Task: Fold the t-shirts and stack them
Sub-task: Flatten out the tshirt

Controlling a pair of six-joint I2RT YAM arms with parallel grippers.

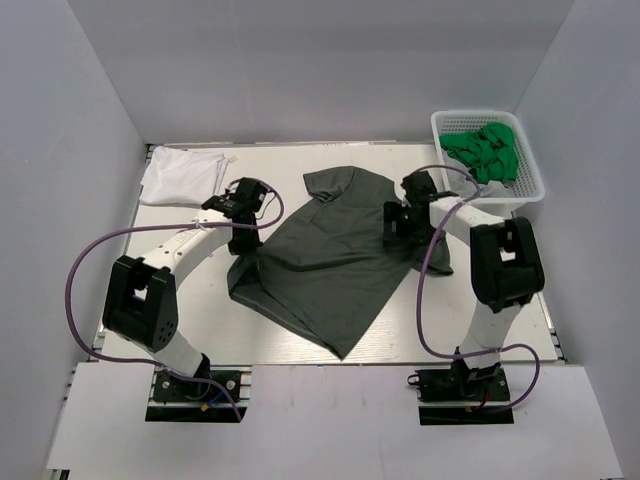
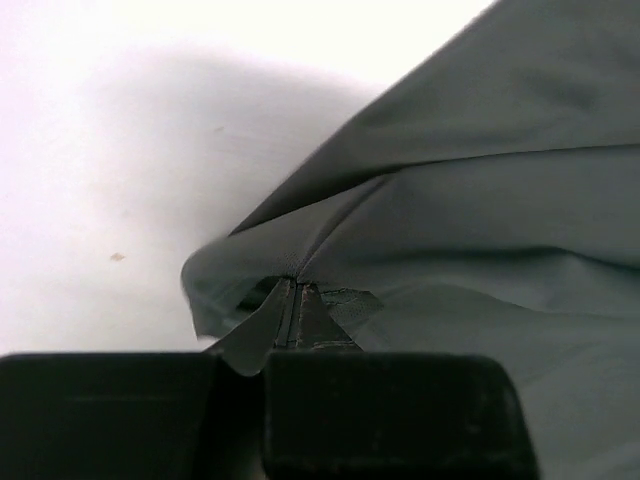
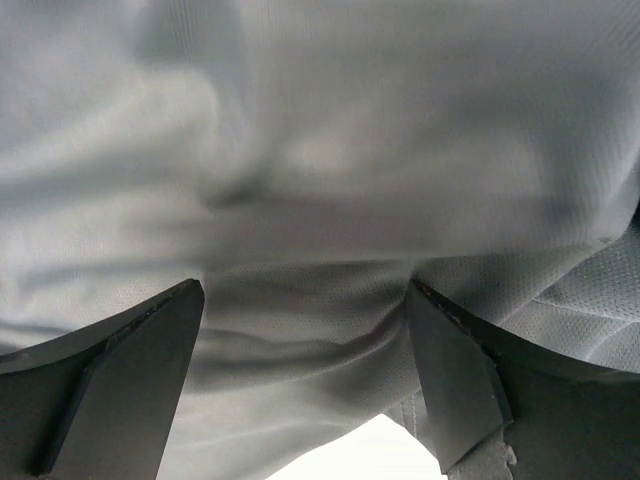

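Pinching a small fold of cloth, the left gripper [image 2: 300, 300] has its jaws closed on the left edge of the dark olive-grey t-shirt [image 1: 320, 260]; in its wrist view the fabric rises into a little peak at the fingertips and pulls into creases from there. The right gripper [image 3: 305, 300] stands with its jaws wide apart directly over the right side of the same shirt. Grey cloth fills the space between its fingers [image 3: 130, 370], and it grips nothing; whether the pads touch the fabric I cannot tell.

This shirt lies in the middle of the table [image 1: 400, 340], spread out but turned at an angle. Its round neck and one sleeve are towards the far side, and its lower corner points at the near edge. The surface has soft wrinkles.

The white t-shirt [image 1: 180, 178] lies folded in a flat rectangle at the far left corner, well apart from the dark one. At the far right corner is a white basket [image 1: 527, 165] with green cloth [image 1: 485, 150] inside, near the right arm. Grey walls close the left, far and right sides.
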